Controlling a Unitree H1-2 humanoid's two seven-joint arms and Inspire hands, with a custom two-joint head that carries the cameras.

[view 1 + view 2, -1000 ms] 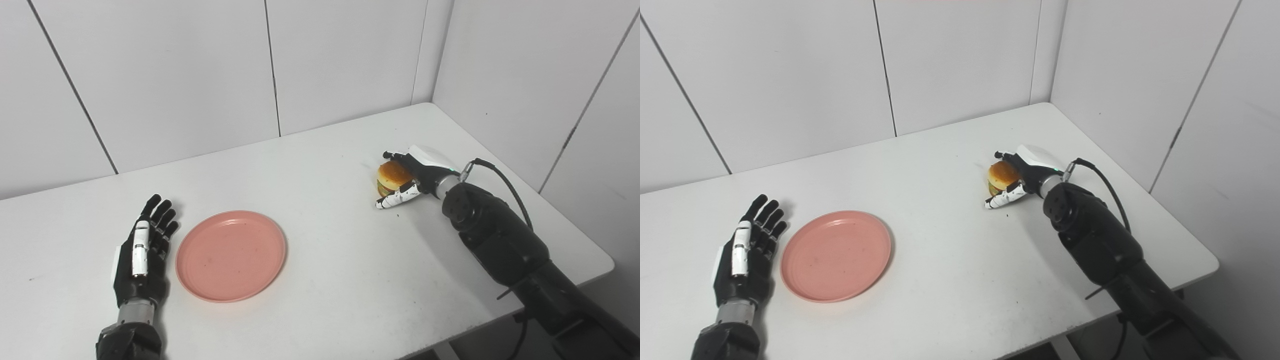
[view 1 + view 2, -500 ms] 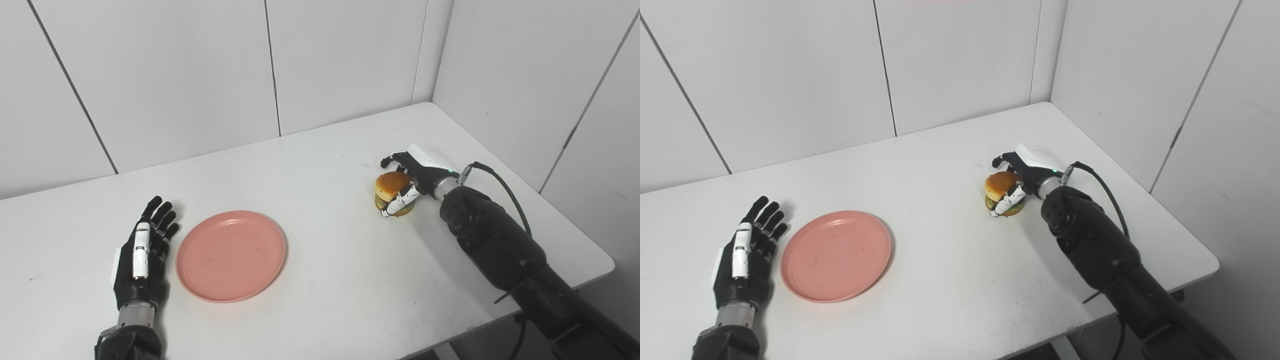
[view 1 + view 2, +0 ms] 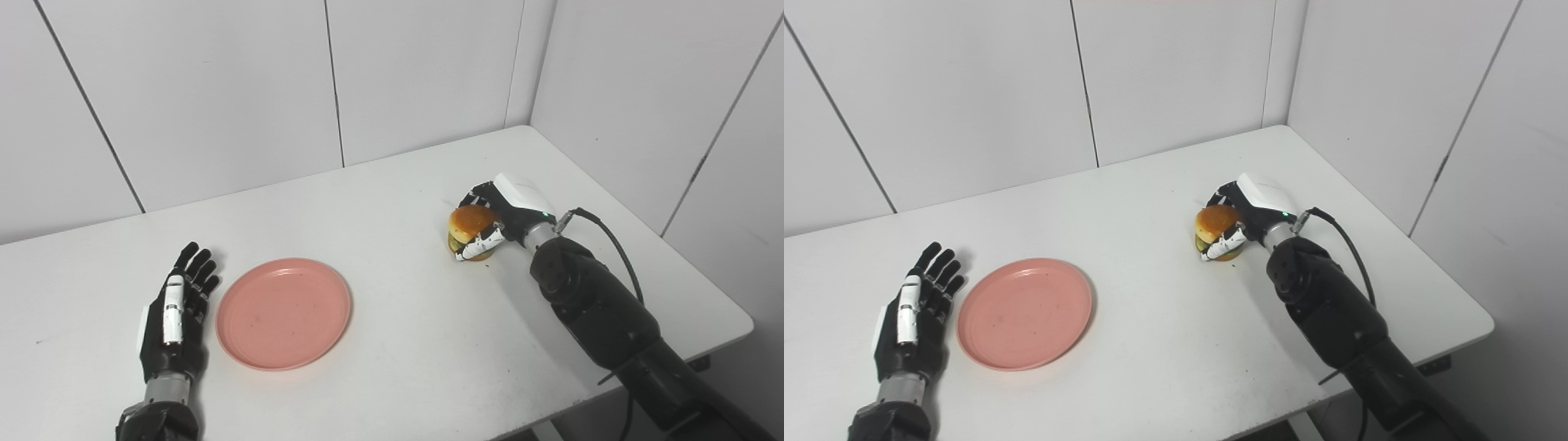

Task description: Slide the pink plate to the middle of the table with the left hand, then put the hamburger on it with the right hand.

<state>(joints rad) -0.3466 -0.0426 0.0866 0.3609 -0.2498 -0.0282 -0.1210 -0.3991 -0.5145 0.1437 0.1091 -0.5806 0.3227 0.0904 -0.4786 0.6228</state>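
The right robot hand (image 3: pixel 499 214) is wrapped around the hamburger (image 3: pixel 468 228), on the surface's (image 3: pixel 398 318) right side. The left robot hand (image 3: pixel 174 312) rests on its edge, fingers open, holding nothing (just beside the pink plate (image 3: pixel 283 312)). Next, the hamburger needs lifting over to the plate. Both views show the same things.

Left hand (image 3: pixel 173 318): black fingers, white thumb and back shell, silver wrist collar. Right hand (image 3: pixel 505 211): white back shell, black-and-white thumb, silver wrist – black cable (image 3: pixel 606 229) looping to the bulky black forearm.
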